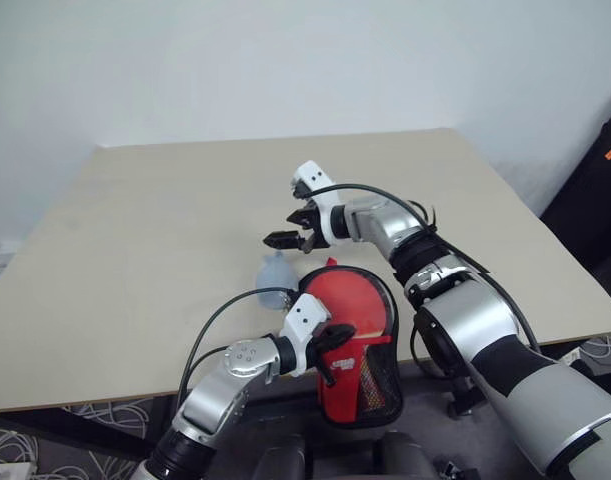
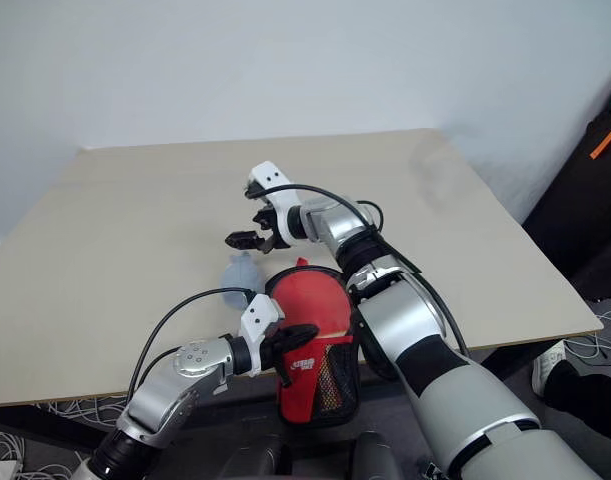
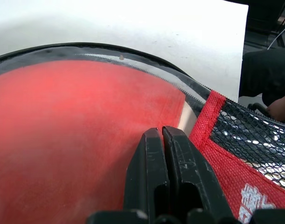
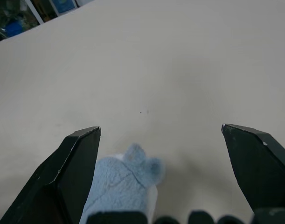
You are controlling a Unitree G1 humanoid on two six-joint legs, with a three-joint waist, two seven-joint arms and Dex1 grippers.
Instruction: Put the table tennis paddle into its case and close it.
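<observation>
Left eye view, lower centre: left tool (image 1: 328,352) pinches the black fabric case (image 1: 383,395) holding the round red paddle (image 1: 347,303); right tool (image 1: 295,226), jaws wide, should find the zipper.

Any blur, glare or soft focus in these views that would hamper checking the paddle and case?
Left wrist view: the table tennis paddle is soft and smeared up close through the case, whose mesh glints; the shut left claw is sharper. Right wrist view: table evenly lit, blue plush lump slightly soft between the open right claw. Head views: even light, faint shadows, no glare.
</observation>
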